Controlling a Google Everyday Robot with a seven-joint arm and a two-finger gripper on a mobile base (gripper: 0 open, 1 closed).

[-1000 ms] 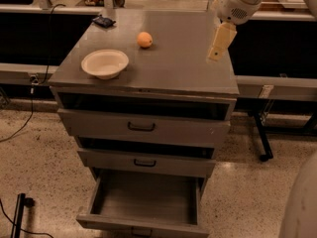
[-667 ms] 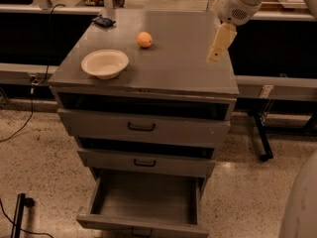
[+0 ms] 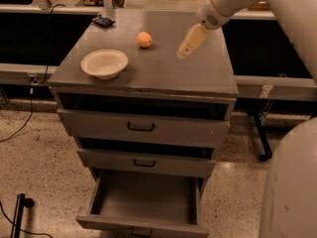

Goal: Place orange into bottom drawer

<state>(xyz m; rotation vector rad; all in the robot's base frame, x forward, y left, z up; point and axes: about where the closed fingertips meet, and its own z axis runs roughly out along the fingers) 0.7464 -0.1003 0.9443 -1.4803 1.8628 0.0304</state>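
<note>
Cabinet top, orange left of hovering fingers, bottom drawer open

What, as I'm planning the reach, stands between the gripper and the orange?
Nothing visible. The gripper hovers above the cabinet top, image-right of the orange, with only bare grey surface between them. The cream bowl sits front-left, off that line.

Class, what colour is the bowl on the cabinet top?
The bowl is cream, camera view; the gripper hovers near the orange.
</note>
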